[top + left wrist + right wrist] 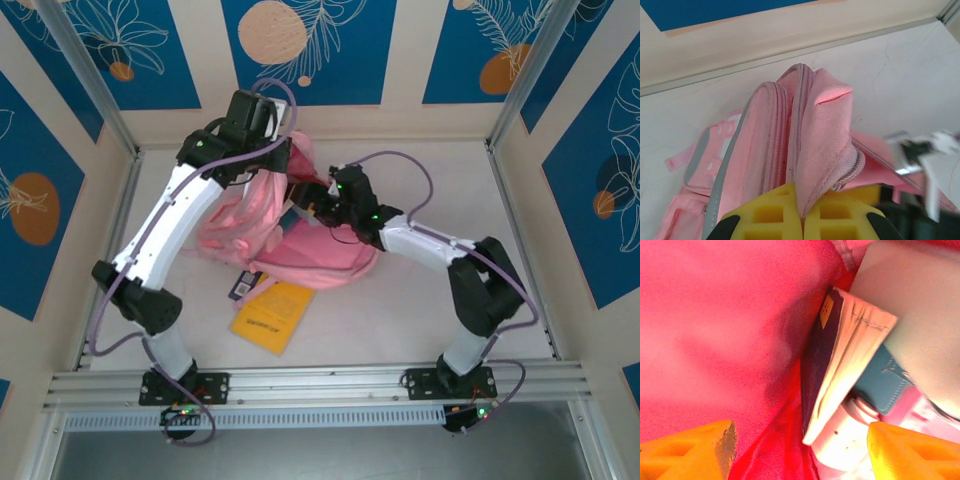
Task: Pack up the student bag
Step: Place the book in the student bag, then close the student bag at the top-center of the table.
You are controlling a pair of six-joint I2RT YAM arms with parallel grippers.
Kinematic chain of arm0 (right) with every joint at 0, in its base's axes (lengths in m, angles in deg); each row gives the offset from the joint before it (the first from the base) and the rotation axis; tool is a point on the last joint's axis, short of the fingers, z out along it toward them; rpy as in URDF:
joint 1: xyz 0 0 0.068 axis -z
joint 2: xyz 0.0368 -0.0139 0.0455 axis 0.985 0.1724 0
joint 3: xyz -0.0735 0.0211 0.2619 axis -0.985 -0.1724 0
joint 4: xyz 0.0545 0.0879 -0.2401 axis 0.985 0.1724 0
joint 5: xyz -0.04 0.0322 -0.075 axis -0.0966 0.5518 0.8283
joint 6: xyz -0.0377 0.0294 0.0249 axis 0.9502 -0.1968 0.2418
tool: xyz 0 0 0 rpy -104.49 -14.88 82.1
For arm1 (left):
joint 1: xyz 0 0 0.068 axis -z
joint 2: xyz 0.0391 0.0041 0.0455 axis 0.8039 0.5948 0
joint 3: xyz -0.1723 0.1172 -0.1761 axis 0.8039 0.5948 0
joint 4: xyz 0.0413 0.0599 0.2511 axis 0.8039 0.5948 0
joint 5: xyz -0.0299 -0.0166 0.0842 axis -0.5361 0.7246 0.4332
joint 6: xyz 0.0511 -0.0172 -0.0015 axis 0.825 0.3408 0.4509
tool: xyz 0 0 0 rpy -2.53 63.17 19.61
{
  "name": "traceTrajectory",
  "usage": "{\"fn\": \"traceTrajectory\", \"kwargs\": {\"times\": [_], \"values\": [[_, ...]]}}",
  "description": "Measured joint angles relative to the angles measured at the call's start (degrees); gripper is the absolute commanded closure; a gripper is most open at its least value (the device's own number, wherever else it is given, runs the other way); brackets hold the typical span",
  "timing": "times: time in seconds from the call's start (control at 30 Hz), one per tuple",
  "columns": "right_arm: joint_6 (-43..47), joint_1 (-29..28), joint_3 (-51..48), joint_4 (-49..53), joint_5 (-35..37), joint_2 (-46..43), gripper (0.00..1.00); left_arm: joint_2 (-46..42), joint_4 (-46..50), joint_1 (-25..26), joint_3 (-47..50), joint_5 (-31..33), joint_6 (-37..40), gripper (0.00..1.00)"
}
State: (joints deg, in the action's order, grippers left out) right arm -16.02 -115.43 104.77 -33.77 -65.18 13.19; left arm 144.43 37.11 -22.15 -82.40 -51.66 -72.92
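Yellow fingers [770, 215] of the left hand [802, 220] sit closest to the lens, pinched tight on a fold of the bag [810, 145] right beside its zip. They hold that edge up so the mouth gapes. The bag lies on the tabletop [420, 320] toward the far wall, between the two arms.

The right hand [800, 452] reaches into the open mouth with its fingers spread wide and nothing between them. A dark book [832, 365] stands on edge just beyond.

The bag looks soft, limp and light. It will likely sag and fold wherever it is not held, and the red lining has a sheen that may be slippery. The safest hold is probably the stitched seam along the zip, where the cloth is doubled, or a strap. A pinch on a smooth panel could slide off, so the mouth probably needs one hand on it while the other loads.

Count:
- One bag and two hands.
- Inside the bag: one dark book, one blue case [882, 382], one white tube-like thing [842, 437] and one pale flat thing [922, 315] I cannot identify.
- Outside, near the bag's front edge: one yellow booklet [272, 318] and one small dark item [245, 286] touching its corner, too small to name.
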Motion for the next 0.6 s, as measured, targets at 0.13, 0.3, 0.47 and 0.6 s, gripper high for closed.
{"fn": "traceTrajectory", "kwargs": {"times": [0.13, 0.3, 0.47, 0.6], "values": [[5.6, 0.9, -5.5, 2.4, 1.6, -7.5, 0.34, 7.9, -0.9, -2.4, -7.7, -2.3, -0.9, 1.00], [10.8, 0.8, -10.4, 5.4, 3.3, -15.6, 0.35, 16.6, -2.6, -5.3, -16.1, -4.9, -1.5, 1.00], [14.3, 0.9, -15.3, 7.5, 4.5, -21.7, 0.36, 19.5, -3.1, -6.1, -16.8, -10.7, -2.9, 0.87], [15.5, 0.9, -18.9, 8.6, 4.7, -24.3, 0.37, 17.2, -4.7, -5.7, -9.5, -16.1, -4.5, 0.55]]}}
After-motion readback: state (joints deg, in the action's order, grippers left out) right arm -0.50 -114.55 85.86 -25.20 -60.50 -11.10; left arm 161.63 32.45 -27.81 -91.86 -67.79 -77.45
